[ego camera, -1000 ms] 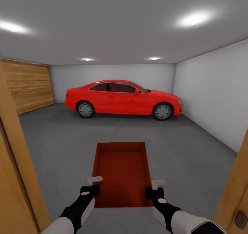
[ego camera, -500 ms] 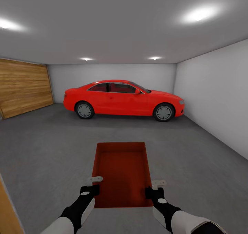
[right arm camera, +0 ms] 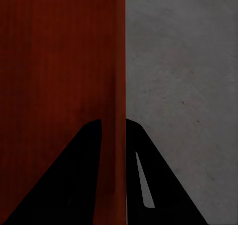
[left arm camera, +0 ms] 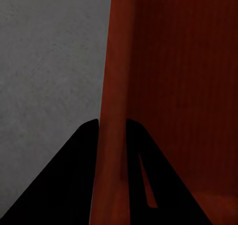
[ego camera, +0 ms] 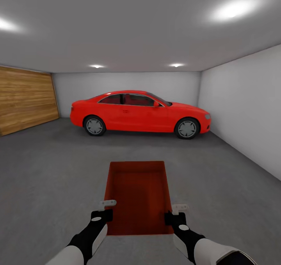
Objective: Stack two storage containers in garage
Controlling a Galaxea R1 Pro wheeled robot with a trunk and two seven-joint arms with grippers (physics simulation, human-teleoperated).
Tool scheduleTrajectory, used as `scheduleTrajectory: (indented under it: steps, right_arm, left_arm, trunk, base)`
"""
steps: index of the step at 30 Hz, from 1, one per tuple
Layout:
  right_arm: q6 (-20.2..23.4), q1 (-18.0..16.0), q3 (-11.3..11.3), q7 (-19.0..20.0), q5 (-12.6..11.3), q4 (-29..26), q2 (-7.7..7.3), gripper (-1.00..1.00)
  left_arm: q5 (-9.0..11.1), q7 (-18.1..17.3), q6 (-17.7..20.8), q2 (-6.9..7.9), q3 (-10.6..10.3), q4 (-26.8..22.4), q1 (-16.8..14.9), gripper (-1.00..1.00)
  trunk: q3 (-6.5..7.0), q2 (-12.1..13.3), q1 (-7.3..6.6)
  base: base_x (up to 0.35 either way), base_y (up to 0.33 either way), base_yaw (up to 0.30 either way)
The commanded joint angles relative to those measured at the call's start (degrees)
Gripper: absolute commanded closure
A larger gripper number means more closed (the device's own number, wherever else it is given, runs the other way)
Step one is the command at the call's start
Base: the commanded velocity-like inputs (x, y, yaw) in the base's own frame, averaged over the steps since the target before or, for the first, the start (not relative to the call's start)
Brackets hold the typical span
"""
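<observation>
The robot stands inside the garage, carrying one storage container (ego camera: 137, 196) out in front of it at 12 o'clock, held level above the floor (ego camera: 54, 171) between both arms. The left claw (ego camera: 104, 210) pinches the container's left wall near its close end; in the left wrist view the two dark fingers (left arm camera: 74, 185) sit one on each side of that orange-red wall (left arm camera: 115, 135). The right claw (ego camera: 176, 213) grips the opposite wall in the same way, fingers (right arm camera: 74, 185) straddling the wall (right arm camera: 115, 135), with grey concrete beyond. Both claws are therefore narrow and clamped on the container.

Ahead, past the load, a red car (ego camera: 138, 114) is parked across the far end, with a wooden door (ego camera: 25, 101) at about 10 o'clock and a pale wall (ego camera: 246, 109) at 2 o'clock.

As a judgement of progress: one container has reached the right room but is not yet set down. No second container appears on the concrete here, so this looks like the first delivery; lowering it, fetching the other and stacking all seem to remain.
</observation>
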Motion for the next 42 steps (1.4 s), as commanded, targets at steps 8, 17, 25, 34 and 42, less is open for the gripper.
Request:
scheduleTrajectory:
  steps: [8,17,25,34,42]
  right_arm:
    - [-0.04,-0.02,-1.58,-0.18,-0.12,-0.02,0.01,1.0]
    - [-0.12,-0.02,-1.58,-0.18,-0.12,-0.02,0.01,1.0]
    - [-0.12,-0.02,-1.59,-0.18,-0.12,-0.02,0.01,1.0]
    - [-0.04,-0.02,-1.6,-0.18,-0.12,-0.02,0.01,1.0]
    - [-0.1,-0.02,-1.59,-0.18,-0.12,-0.02,0.01,1.0]
  left_arm:
    - [0.02,0.82,0.4,2.37,0.92,-0.26,-0.07,1.0]
    - [0.02,0.82,0.4,2.37,0.92,-0.26,-0.07,1.0]
    - [0.02,0.82,0.4,2.37,0.92,-0.26,-0.07,1.0]
    - [0.02,0.82,0.4,2.37,0.92,-0.25,-0.07,1.0]
    - [0.02,0.82,0.4,2.37,0.92,-0.18,-0.07,1.0]
  trunk:
    - [-0.1,-0.08,0.05]
    - [-0.1,-0.08,0.05]
    - [-0.1,-0.08,0.05]
    - [-0.1,-0.08,0.05]
    - [-0.1,-0.08,0.05]
  base:
    - [0.321,0.0,0.0]
    - [0.321,0.0,0.0]
    - [0.321,0.0,0.0]
    - [0.321,0.0,0.0]
    - [0.321,0.0,0.0]
